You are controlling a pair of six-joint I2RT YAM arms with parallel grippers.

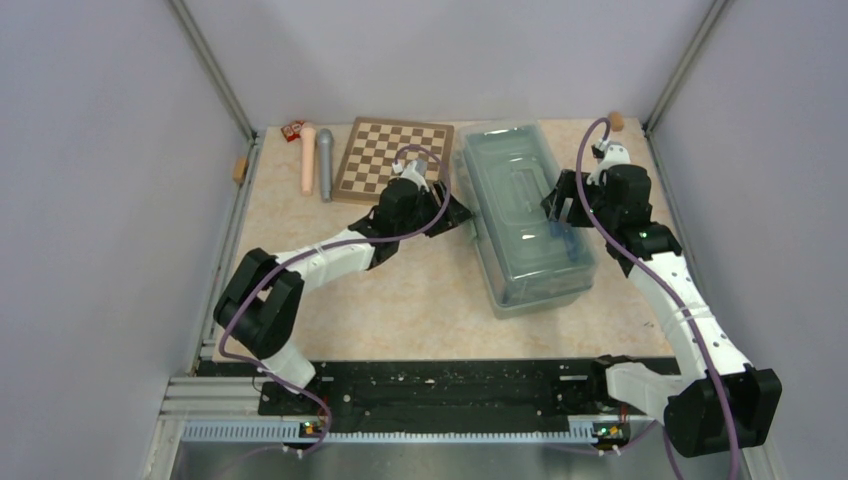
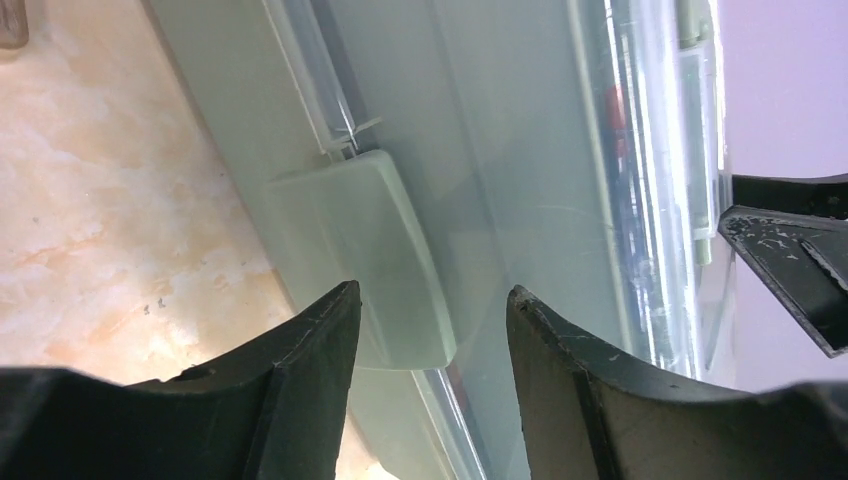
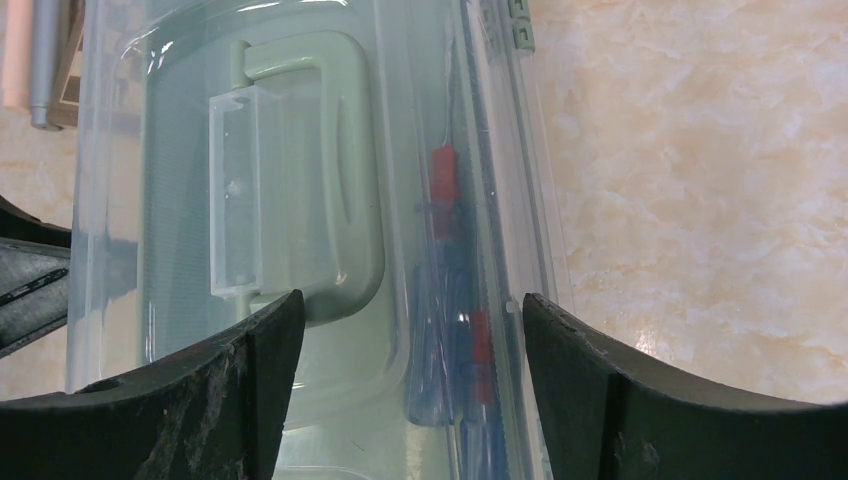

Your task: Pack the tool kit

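Now L hand (image 2: 432,292) spread & R hand (image 3: 412,300) part closed; 1 toolbox (image 1: 510,260), 2 screwdrivers (image 3: 440,230).

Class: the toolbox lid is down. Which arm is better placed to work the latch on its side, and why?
Left, probably. The left end effector faces the toolbox side, with the latch just ahead of its open jaws. The right end effector is part closed on the lid, beside the handle.
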